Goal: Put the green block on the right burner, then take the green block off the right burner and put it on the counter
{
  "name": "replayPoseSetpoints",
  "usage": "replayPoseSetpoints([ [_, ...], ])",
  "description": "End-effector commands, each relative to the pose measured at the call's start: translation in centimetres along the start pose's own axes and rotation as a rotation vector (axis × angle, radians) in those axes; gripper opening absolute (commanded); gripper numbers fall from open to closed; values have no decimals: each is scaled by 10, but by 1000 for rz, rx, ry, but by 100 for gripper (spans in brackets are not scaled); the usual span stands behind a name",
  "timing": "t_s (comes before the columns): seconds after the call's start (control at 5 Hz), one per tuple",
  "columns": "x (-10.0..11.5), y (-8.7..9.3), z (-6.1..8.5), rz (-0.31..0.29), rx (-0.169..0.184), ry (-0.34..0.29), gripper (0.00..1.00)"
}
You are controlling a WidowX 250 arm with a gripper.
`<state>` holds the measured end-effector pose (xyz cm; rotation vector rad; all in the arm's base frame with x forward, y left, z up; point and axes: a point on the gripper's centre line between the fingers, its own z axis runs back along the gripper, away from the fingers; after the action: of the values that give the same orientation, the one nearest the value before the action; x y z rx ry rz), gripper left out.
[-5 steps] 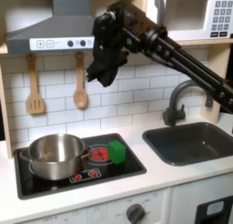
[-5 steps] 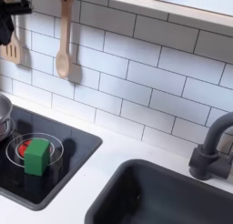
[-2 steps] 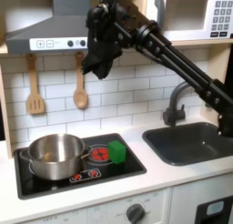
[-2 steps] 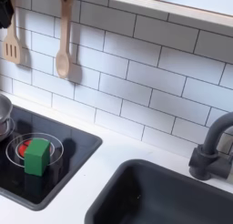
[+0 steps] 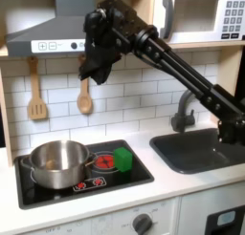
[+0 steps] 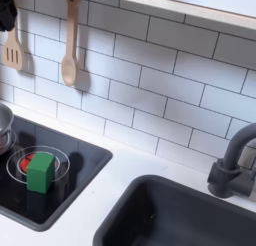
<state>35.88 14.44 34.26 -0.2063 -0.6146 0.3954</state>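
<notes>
While green block (image 5: 123, 159) stays on right burner (image 5: 105, 162), claw (image 5: 93, 74) seemingly shifted left

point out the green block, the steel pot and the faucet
green block (image 6: 40, 172), second exterior view, front face
steel pot (image 5: 57, 163), first exterior view, near side wall
faucet (image 6: 233, 162), second exterior view, curved spout

A toy kitchen is shown — a glossy black stove panel (image 5: 134, 172) with printed red burner rings is set into an off-white counter (image 6: 110, 195). A dark sink basin (image 5: 201, 148) with faucet (image 6: 232, 165), white tiled wall (image 6: 150, 80), hung wooden spoon (image 6: 69, 50), range hood (image 5: 53, 29) and microwave (image 5: 206, 14) are seen — all play-sized.
</notes>
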Motion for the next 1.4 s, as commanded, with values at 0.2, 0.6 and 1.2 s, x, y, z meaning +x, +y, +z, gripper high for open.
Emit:
replayPoseSetpoints([
  [0.2,-1,-2,-3,-46,-57,-131,0],
  [0.6,-5,-2,10,-42,-118,-134,0],
  [1.2,-1,0,42,-22,-197,-277,0],
])
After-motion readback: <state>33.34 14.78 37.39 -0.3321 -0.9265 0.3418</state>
